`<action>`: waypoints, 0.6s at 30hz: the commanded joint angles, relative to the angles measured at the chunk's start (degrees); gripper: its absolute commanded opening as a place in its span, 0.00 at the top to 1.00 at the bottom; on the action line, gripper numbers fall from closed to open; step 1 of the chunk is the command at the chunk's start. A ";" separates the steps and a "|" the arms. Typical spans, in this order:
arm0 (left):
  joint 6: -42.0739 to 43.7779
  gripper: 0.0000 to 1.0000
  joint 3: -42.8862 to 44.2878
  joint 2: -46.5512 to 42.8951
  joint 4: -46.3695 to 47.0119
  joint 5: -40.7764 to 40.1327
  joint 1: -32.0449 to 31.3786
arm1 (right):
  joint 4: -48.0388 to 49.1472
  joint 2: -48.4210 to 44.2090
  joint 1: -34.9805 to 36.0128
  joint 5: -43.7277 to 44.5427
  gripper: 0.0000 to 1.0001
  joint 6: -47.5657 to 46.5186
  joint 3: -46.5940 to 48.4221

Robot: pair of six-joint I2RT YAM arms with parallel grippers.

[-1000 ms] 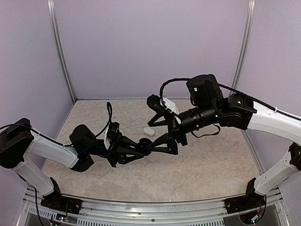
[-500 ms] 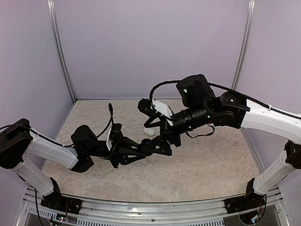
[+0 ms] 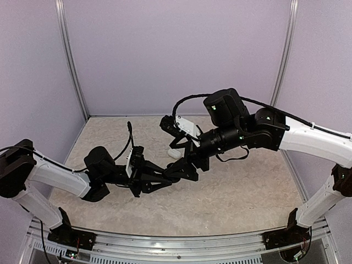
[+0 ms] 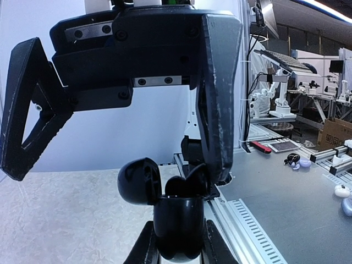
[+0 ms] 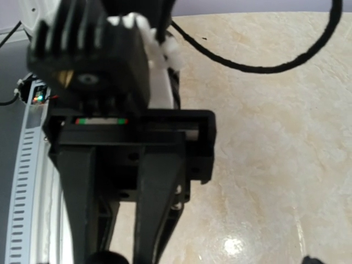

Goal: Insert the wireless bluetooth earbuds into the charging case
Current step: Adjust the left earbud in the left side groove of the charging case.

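Your left gripper [image 4: 177,250] is clenching the black charging case [image 4: 177,220], lid open, above the table [image 4: 55,220]; your right gripper [image 4: 113,165] is hanging released over it. You are seemingly seating an earbud [image 4: 176,186]; next, be pressing gently straight down.

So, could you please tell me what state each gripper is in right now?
Left gripper: jaws shut on the small black open-lidded case.
Right gripper: jaws wide open, holding nothing visible.

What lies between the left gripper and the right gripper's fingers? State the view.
A small black lidded case, lid open, clamped upright in the left gripper, directly below the open right gripper. The left wrist view shows it.
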 commanded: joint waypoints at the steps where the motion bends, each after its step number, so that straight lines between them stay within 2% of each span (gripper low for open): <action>1: 1.95 0.98 0.63 -1.57 -1.01 -0.86 -0.66 | -0.36 1.05 0.52 2.37 0.02 1.18 1.75; 18: 2.32 0.98 0.94 -1.99 -1.35 -0.31 -0.67 | -2.53 0.49 -1.65 8.20 0.03 1.55 0.97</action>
